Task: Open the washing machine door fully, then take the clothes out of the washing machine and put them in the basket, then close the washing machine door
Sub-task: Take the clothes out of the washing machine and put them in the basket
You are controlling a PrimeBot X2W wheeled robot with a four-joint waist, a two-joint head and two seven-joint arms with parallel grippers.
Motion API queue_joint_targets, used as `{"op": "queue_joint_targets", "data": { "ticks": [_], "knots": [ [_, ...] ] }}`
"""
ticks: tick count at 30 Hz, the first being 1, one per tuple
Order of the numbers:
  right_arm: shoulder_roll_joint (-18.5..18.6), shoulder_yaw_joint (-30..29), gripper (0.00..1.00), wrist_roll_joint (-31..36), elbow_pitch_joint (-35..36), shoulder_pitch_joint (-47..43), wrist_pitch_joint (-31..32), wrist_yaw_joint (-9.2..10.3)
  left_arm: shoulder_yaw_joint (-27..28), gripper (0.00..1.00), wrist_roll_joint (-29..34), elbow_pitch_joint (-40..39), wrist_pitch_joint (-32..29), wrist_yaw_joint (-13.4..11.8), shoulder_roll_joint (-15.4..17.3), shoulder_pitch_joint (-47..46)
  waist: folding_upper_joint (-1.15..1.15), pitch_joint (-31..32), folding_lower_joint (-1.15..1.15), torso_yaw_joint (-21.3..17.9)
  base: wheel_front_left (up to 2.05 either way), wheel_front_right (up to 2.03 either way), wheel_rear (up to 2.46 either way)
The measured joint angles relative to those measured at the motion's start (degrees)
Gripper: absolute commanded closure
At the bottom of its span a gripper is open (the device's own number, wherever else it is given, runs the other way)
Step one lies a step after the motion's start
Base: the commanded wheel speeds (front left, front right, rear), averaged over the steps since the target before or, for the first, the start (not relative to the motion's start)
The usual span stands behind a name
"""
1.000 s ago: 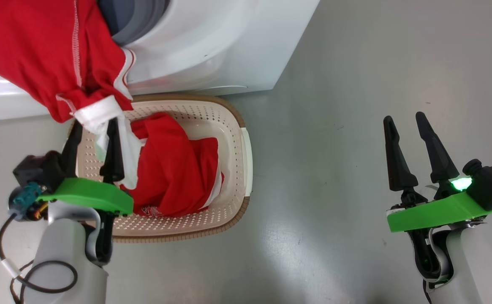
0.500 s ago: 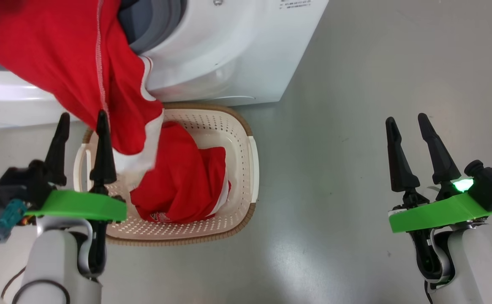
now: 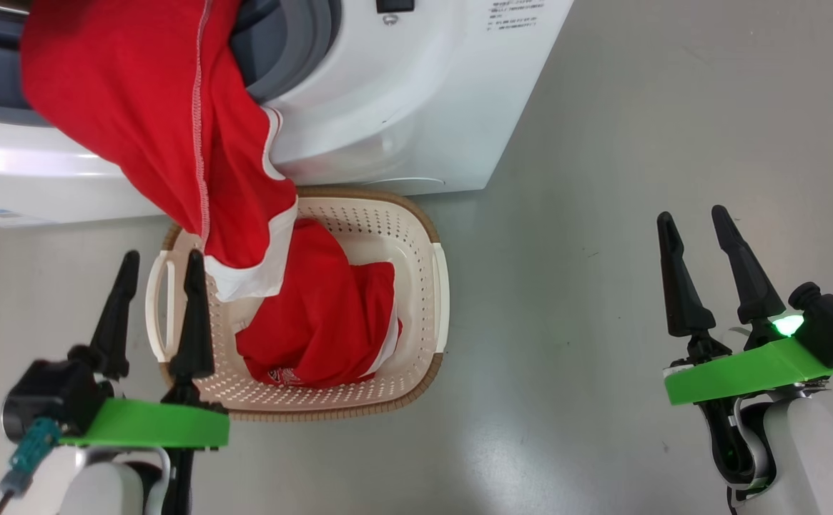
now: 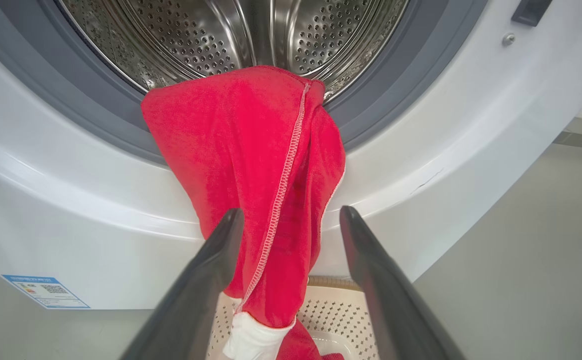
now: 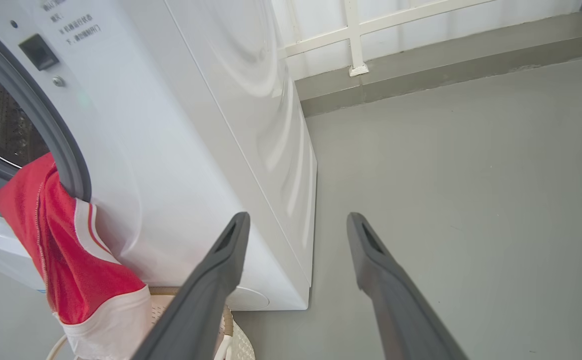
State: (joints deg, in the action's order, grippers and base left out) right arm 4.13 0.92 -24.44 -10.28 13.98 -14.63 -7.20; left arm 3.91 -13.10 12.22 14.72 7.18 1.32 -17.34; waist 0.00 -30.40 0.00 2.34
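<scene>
washing machine: a big white boxy front-loading washing machine (image 3: 402, 107) is seen on the grey floor (image 3: 638, 107). its round mouth is uncovered. a grey rubber ring (image 4: 410, 65) and a perforated steel drum (image 4: 231, 30) are shown in the left wrist view, and a small blue label (image 4: 46, 291) is stuck on the lower front.
clothes: the bright red soft clothes with white panels and white stitching are split into two lots. one hanging garment (image 3: 159, 129) is draped out of the drum, over the ring and down the machine's front, and its white hem is hung above the end of the basket nearest the machine. a second bunched garment (image 3: 323, 315) is piled inside the basket.
basket: a small cream plastic rectangular basket (image 3: 416, 236) with rounded corners, perforated sides, a brown woven-look rim and white side handles is set on the floor just in front of the machine. whether the two are touching cannot be told.
left tool: the left tool (image 3: 162, 256) is held spread and nothing is pinched. its long dark fingers (image 3: 191, 322) are pointed toward the machine by the basket's left handle. the inner finger is placed just beside the white hem, and contact cannot be told.
right tool: the right tool (image 3: 691, 212) is spread and empty. it is held over bare floor, well apart from the basket and off the machine's right side.
</scene>
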Motion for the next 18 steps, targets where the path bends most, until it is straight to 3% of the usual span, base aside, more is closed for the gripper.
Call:
{"op": "queue_joint_targets", "data": {
  "ticks": [18],
  "knots": [
    [0.7,-0.1,0.00,0.8,-0.3,-1.1,0.0,0.00,-1.5,0.00,-0.8,-4.8,0.0,-0.8,0.1,2.6,0.00,1.0,0.00,0.3,0.00,0.00,0.00]
  ]
}}
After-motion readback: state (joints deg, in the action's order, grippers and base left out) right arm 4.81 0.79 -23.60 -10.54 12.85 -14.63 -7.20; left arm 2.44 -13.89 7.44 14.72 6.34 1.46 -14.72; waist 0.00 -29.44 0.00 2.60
